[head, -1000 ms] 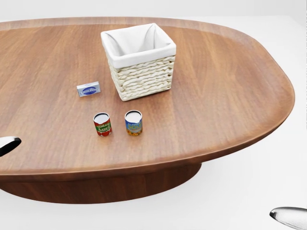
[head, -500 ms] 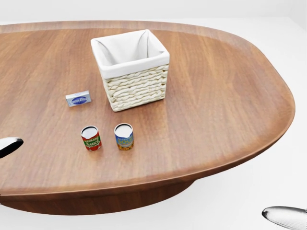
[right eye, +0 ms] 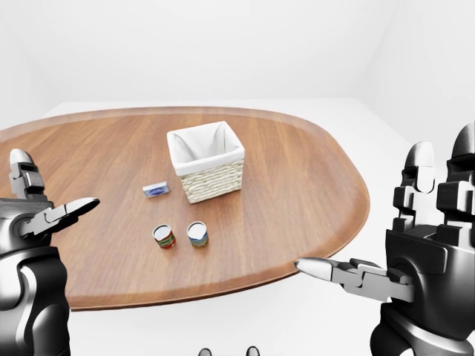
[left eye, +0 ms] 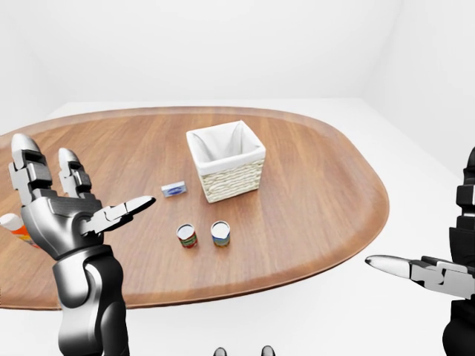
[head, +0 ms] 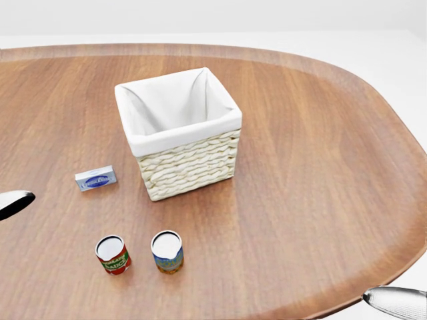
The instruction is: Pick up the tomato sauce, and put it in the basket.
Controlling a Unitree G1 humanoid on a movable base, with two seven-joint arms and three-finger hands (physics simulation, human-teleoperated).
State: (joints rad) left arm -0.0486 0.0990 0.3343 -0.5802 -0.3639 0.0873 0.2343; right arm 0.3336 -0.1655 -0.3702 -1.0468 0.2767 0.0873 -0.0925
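The tomato sauce can, red with a green label band, stands upright on the wooden table at the lower left of the head view. Above and right of it sits the wicker basket with a white cloth liner, nothing showing inside. My left hand is raised at the left of the left-eye view, fingers spread and open, well left of the can. At the right of the right-eye view, off the table's edge, my right hand is open too. Neither holds anything.
A blue and orange can stands just right of the tomato sauce. A small blue box lies flat to the basket's left. An orange and white object shows partly behind my left hand at the table's left.
The whole picture has shifted: the camera has come closer to the table, so the basket and cans look larger and sit lower in the head view. Both hands keep their pose.
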